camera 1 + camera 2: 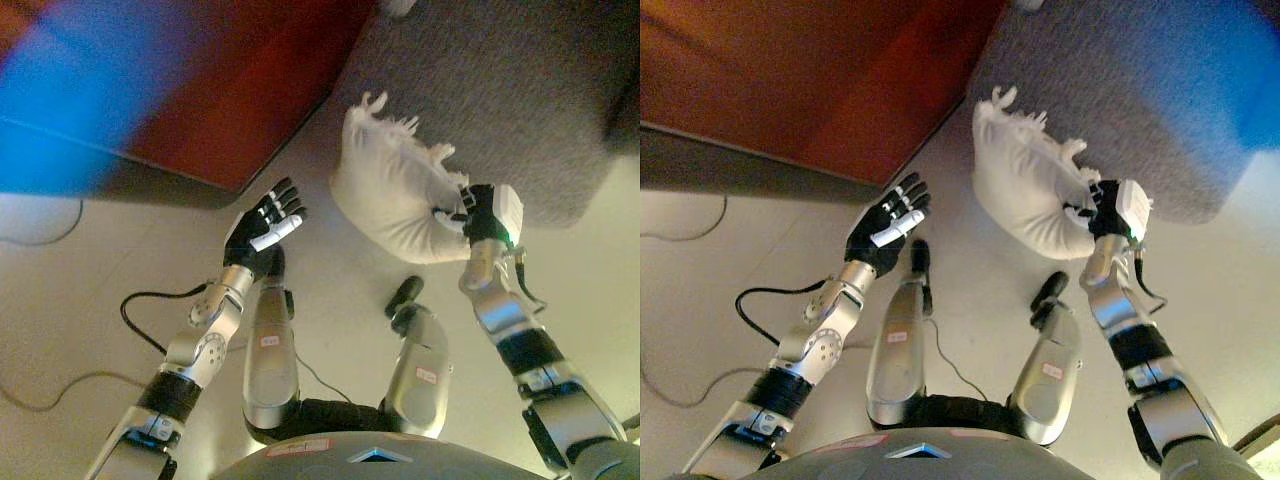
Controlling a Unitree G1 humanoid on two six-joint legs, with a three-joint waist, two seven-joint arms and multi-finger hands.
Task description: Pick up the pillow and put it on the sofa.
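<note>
Gripping the lower right edge of the white pillow (400,195), the right hand (482,215) sits right of centre in the frame, its fingers curled into the fabric. The pillow bulges out to the upper left of that hand, its ruffled top corner pointing toward the top of the frame. In the frame its upper right side overlaps the front edge of the grey sofa (500,80), which fills the upper right of the frame; whether its underside touches the pale floor cannot be told.

Left of centre, the left hand (265,225) is raised with its fingers spread and straight, holding nothing, well apart from the pillow with bare floor between them.

A reddish-brown piece of furniture (840,70) takes up the upper left of the frame, its corner reaching down toward the left hand. A narrow strip of floor separates it from the sofa, and the pillow's top corner sits at the mouth of that gap.
</note>
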